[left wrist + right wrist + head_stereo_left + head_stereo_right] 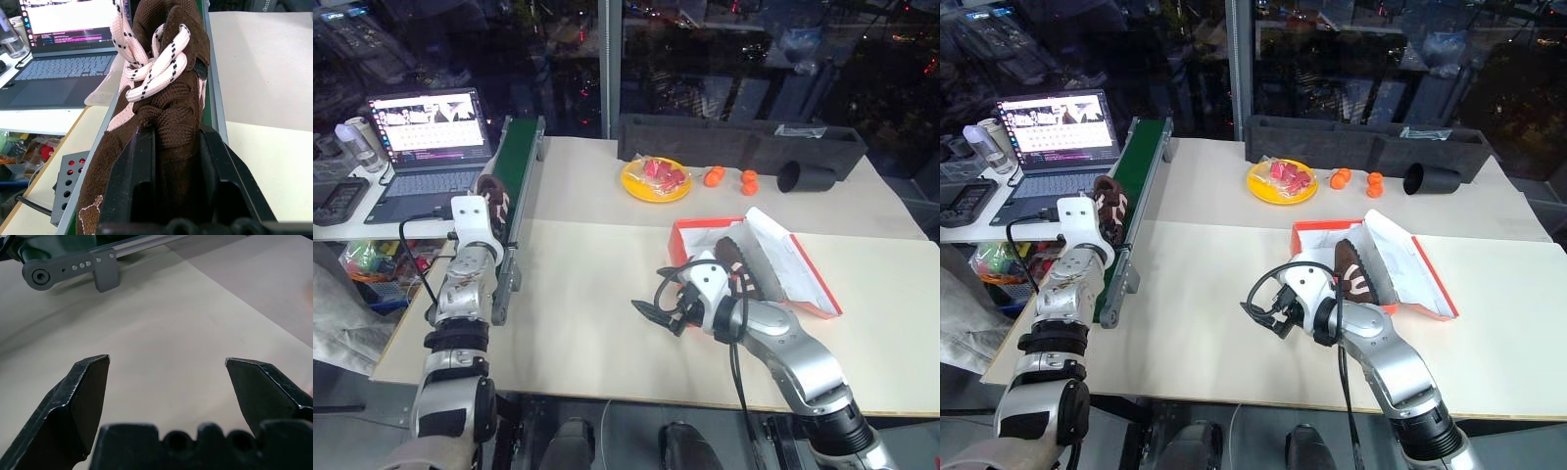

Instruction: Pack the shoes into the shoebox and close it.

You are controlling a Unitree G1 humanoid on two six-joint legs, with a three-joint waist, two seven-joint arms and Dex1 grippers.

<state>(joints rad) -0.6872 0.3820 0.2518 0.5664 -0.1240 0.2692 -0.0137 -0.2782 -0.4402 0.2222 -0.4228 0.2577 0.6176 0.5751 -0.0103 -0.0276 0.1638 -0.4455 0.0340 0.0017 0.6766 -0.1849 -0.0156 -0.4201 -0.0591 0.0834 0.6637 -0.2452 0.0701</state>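
A: What's farthest left?

B: An open laptop (pixel 431 142) on a side table, and beside it a narrow green conveyor belt (pixel 521 162) in a grey metal frame. On the belt lies a dark brown fuzzy shoe (pixel 161 98) with thick cream laces flecked black.

A: And the left end effector (pixel 171 161)?

B: Its two flat black fingers are clamped on the shoe's woolly upper, one on each side.

A: Mid-desk?

B: The pale, smooth desk (pixel 587 333) carries a round yellow plate (pixel 655 179) of red pieces and small orange fruits (pixel 714 176) in front of a long dark grey tray (pixel 744 142). The right end effector (pixel 166 377) hovers above bare desk, its wedge-shaped fingers spread wide, gripping nothing.

A: Further right?

B: The red-orange cardboard shoebox (pixel 685 231), white inside, lid folded back. The second shoe (pixel 1353 274) lies down inside it. A black cup (pixel 803 177) lies tipped beyond.
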